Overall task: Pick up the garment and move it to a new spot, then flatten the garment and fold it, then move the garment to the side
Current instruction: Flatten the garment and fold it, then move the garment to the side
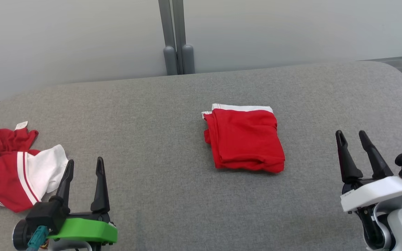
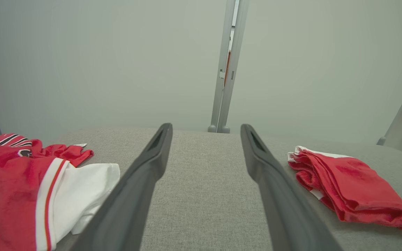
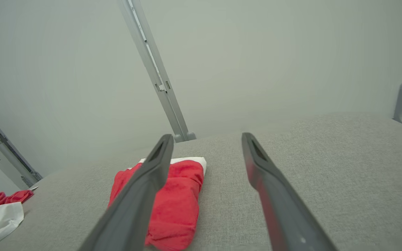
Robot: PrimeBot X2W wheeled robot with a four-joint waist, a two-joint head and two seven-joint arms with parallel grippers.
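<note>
A red garment (image 1: 245,139) with a white edge lies folded into a compact rectangle near the middle of the grey padded table (image 1: 159,115). It shows at the right in the left wrist view (image 2: 351,188) and partly behind one finger in the right wrist view (image 3: 180,205). My right gripper (image 1: 351,134) stands open at the lower right, apart from the garment and to its right, with nothing between its fingers. My left gripper (image 1: 84,164) stands open at the lower left, well clear of the folded garment, also empty.
A crumpled red and white jersey (image 1: 10,174) lies at the table's left edge, close beside my left gripper, also seen in the left wrist view (image 2: 30,188). A pale wall with a grey post (image 1: 176,42) rises behind the table's far edge.
</note>
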